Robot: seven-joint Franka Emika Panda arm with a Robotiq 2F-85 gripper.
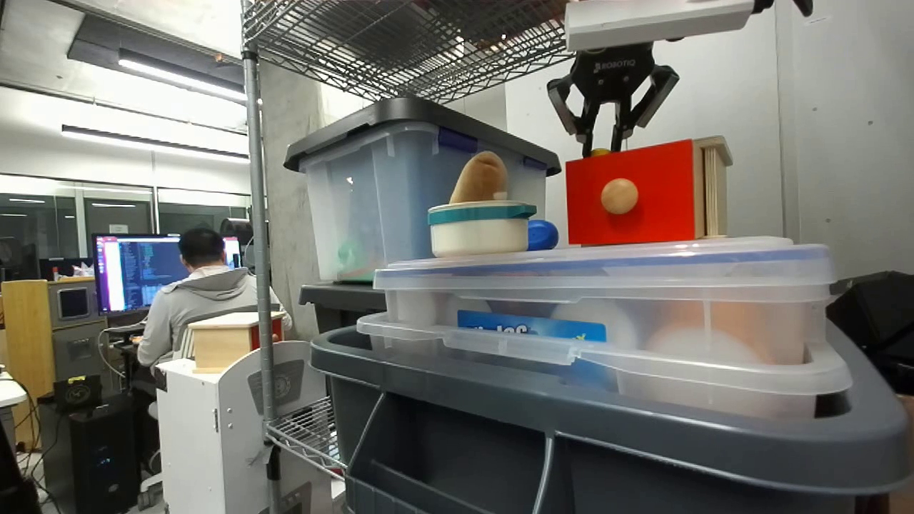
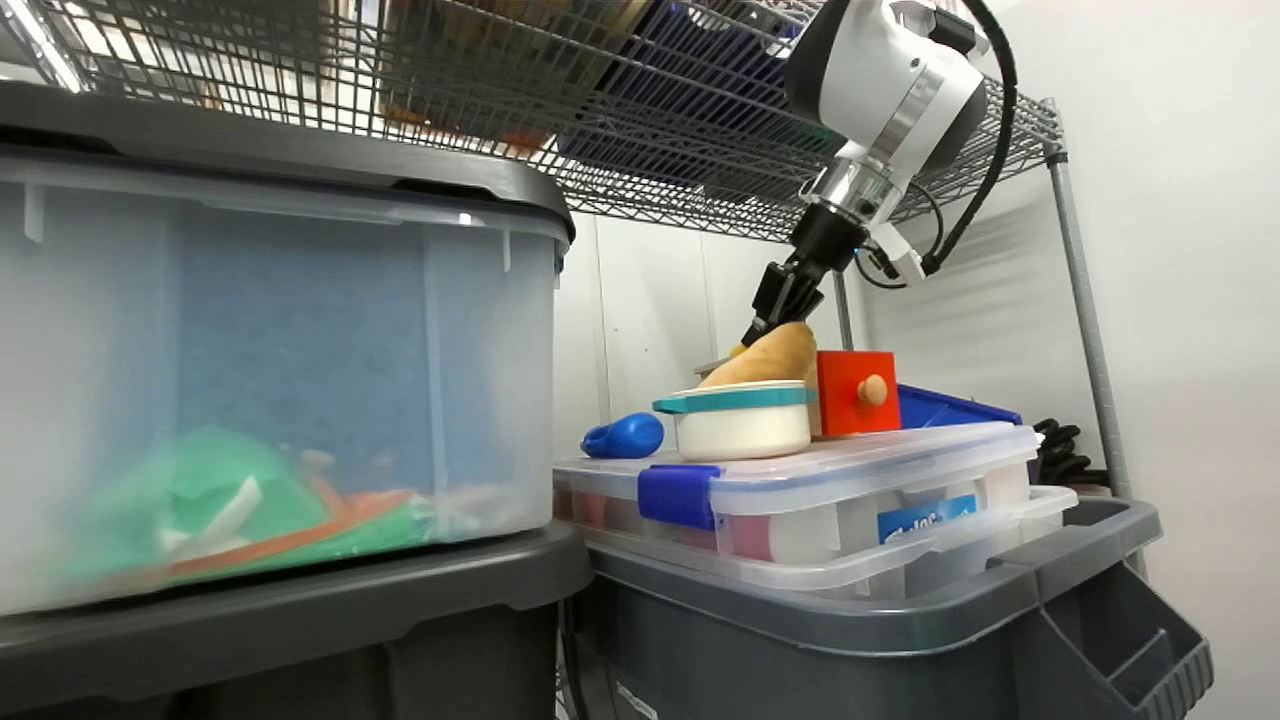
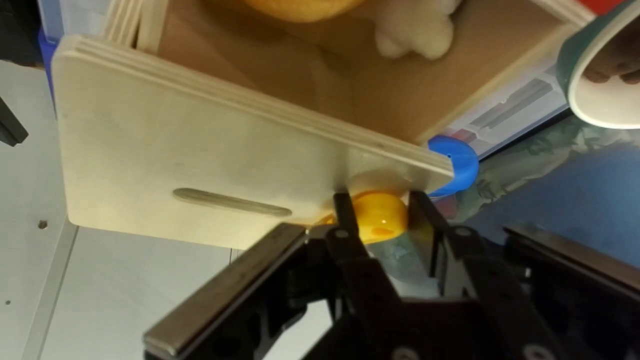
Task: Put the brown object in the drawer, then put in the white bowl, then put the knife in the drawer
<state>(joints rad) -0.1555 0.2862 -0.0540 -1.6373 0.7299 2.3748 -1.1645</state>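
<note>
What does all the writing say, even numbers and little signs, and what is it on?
"ROBOTIQ" on the black base above the robot's fingers.
"loc" on the blue label of the clear tub: probably a word's end; the start is unclear.
Too small: the lines on the computer screen.
Too small: any writing on the pale sticker on the grey bin.
Too blurred: the badge on the white cabinet.
No numbers I can read.

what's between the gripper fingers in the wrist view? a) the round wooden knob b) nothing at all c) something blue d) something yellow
d: in the wrist view a small yellow item shows between the black fingers, one on each side of it.
</note>
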